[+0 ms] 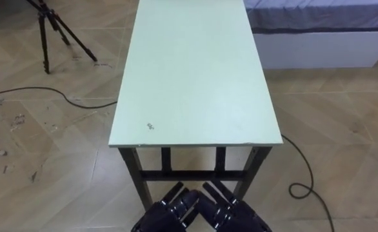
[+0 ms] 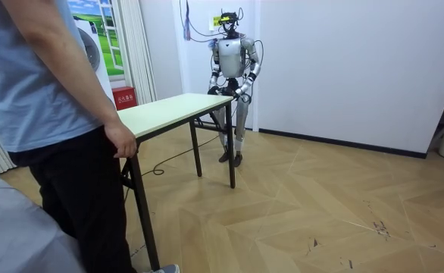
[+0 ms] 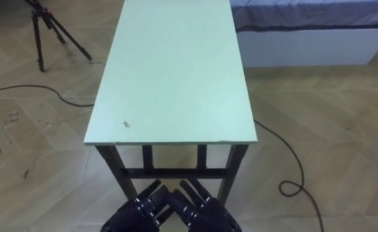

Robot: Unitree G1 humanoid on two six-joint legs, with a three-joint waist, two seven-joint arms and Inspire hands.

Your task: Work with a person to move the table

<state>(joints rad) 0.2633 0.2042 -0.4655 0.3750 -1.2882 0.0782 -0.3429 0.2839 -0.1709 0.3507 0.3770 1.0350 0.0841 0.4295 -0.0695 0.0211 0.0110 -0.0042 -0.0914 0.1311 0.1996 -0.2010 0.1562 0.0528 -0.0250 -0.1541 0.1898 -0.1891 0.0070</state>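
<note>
— At the bottom centre of the left eye view, what is shown of the hands?

— Both are seen side by side, almost touching each other. The left hand and the right hand are held with fingers stretched out and slightly spread. Nothing is held in either.

— Is the table touched by them?

— No. The table is seen just above them in the frame, with its pale green top running from the centre to the upper edge. The hands are held in front of its near short edge, lower than the top, before the dark legs and crossbar.

— What is placed around it?

— A tripod is set at the upper left on the wooden floor. A bed with a white base is seen at the upper right, near the table's far right corner.

— And what is shown in the room view?

— The robot is seen upright at the table's far end, in the upper centre of the frame, before a white wall. At the left of the frame a person in a blue top and dark trousers is stationed at the near end. The person's hand is laid at the near corner of the top, though whether the edge is gripped cannot be told. The table's far legs are set on the floor.
</note>
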